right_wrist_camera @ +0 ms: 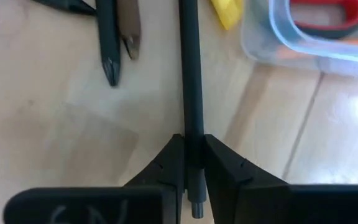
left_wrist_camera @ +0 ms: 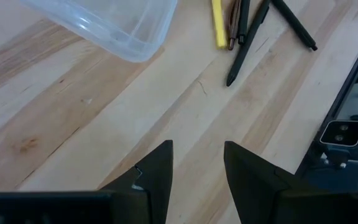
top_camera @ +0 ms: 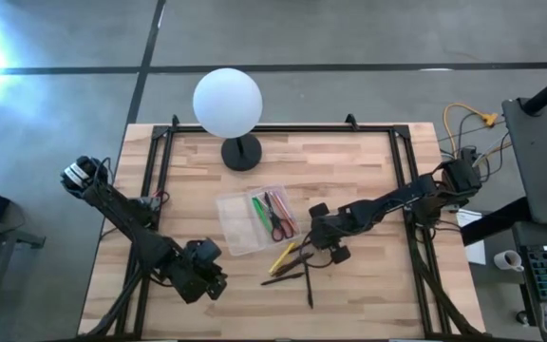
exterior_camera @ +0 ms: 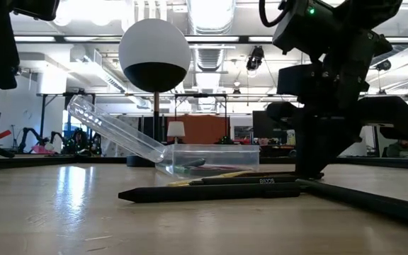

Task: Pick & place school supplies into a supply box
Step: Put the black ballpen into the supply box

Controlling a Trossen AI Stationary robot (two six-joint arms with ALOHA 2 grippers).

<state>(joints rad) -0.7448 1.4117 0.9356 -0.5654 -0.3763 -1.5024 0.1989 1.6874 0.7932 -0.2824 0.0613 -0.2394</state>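
Pen grip closing, R side of the supply box [top_camera: 254, 221].
Right gripper [right_wrist_camera: 193, 163] has its fingers pinched onto a dark pen [right_wrist_camera: 190, 81] near one end; pen lies on the table [top_camera: 368, 180], just R of the box w/ the other loose pens and a yellow pencil [top_camera: 282, 258]. You're holding a thin, stiff, light, slick barrel, so an end grip may let it swing or slip; a hold nearer mid-barrel would be steadier. Box's open lid [exterior_camera: 115, 133] tilts up on its L side; scissors [top_camera: 276, 216] and green marker [top_camera: 258, 210] lie inside already. Globe lamp [top_camera: 227, 103] stands well behind the box. Left gripper [left_wrist_camera: 197, 163] waits part open, empty, near the box's L corner.
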